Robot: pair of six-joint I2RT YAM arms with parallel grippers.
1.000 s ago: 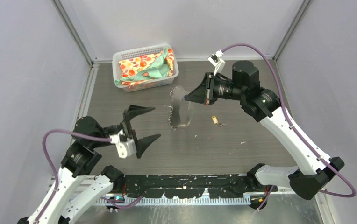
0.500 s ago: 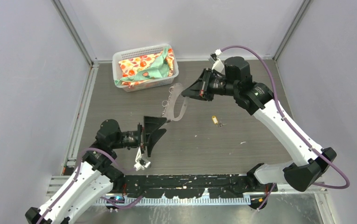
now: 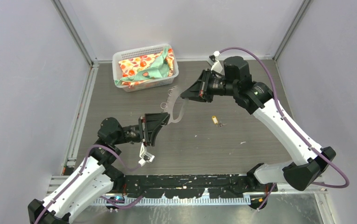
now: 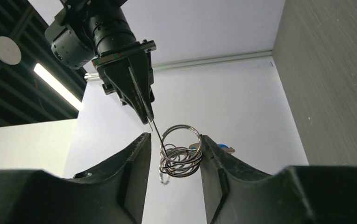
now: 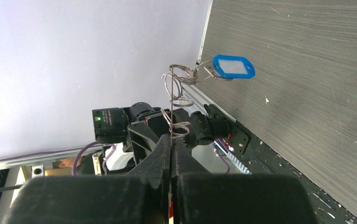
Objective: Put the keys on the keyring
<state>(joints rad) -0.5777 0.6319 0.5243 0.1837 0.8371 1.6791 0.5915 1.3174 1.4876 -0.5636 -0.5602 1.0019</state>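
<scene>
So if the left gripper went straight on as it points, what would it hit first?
Most likely the keyring, its wire loops hanging between the fingers of the left gripper; the right gripper holding it lies just beyond.

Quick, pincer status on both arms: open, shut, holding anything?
Left pincer: open, jaws either side of the wire loops, not clamped on them.
Right pincer: shut on the keyring.

obstacles: basket [image 3: 145, 66] far-left, yellow key [image 3: 215, 121] mid-table | free: table [image 3: 242, 154] near-right
</scene>
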